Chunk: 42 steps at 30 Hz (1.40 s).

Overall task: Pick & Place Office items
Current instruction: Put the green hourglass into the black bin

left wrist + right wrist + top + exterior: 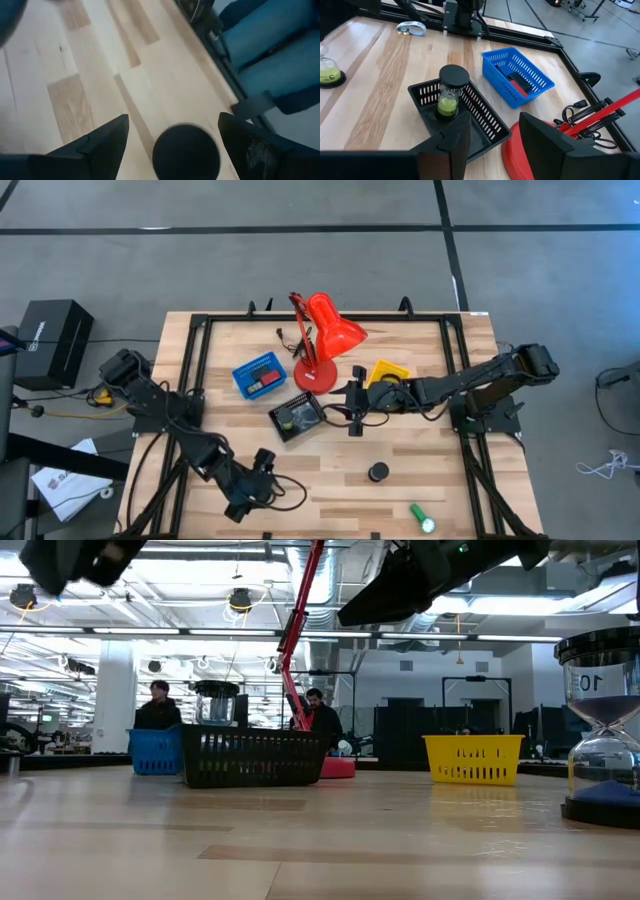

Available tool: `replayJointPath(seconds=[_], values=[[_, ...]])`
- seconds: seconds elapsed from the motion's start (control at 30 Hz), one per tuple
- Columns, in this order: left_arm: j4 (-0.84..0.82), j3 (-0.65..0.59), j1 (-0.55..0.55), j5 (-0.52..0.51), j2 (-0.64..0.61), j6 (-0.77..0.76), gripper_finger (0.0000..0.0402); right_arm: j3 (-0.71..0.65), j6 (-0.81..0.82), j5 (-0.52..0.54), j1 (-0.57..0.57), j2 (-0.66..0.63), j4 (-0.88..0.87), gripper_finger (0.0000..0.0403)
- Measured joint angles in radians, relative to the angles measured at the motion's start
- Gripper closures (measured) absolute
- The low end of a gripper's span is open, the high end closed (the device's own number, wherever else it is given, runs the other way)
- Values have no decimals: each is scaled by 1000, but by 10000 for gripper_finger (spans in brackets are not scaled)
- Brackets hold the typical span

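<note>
The surface [330, 465] is light wood planking inside a black metal frame.

Left claw [172, 142]: near the front left edge of the surface, fingers spread wide, holding nothing. The black cap of a standing sand timer shows between the fingertips.

Right claw [490, 145]: raised just right of the black tray [480, 117] at mid-surface, jaws parted and empty, facing a small sand timer [451, 95] with a black cap and green filling, which stands upright in that tray.

The blue tray [259, 374] sits left of the red desk lamp [325, 340] and holds a black and a red item. The yellow tray [388, 372] sits right of the lamp.

Further items on the surface:
- the black cap of a larger hourglass at front centre;
- a green cylinder [422, 518] near the front right edge.

Room: an open workshop with ceiling lamps and grey flooring. Two people [158, 705] are behind the surface.
</note>
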Motion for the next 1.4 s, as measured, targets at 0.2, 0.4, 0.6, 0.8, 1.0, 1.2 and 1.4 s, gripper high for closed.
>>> replayJointPath(seconds=[0.2, 0.4, 0.6, 0.8, 1.0, 1.2, 1.4], values=[[1, -42, 0, 31, 0, -51, 96, 0, 31, 0, 0, 0, 0, 244], [5, -42, 0, 34, 0, -48, 96, 0, 34, 0, 0, 0, 0, 244], [1, -64, 0, 44, 0, -52, 104, 0, 34, 0, 0, 0, 0, 244], [5, -76, 0, 62, 0, -51, 123, 0, 34, 0, 0, 0, 0, 244], [12, -76, 0, 62, 0, -51, 160, 0, 34, 0, 0, 0, 0, 244], [57, -76, 18, 62, 0, -51, 195, 0, 34, 0, 0, 0, 0, 244], [116, -76, 77, 20, 0, -31, 181, 0, 34, 0, 0, 0, 0, 244]])
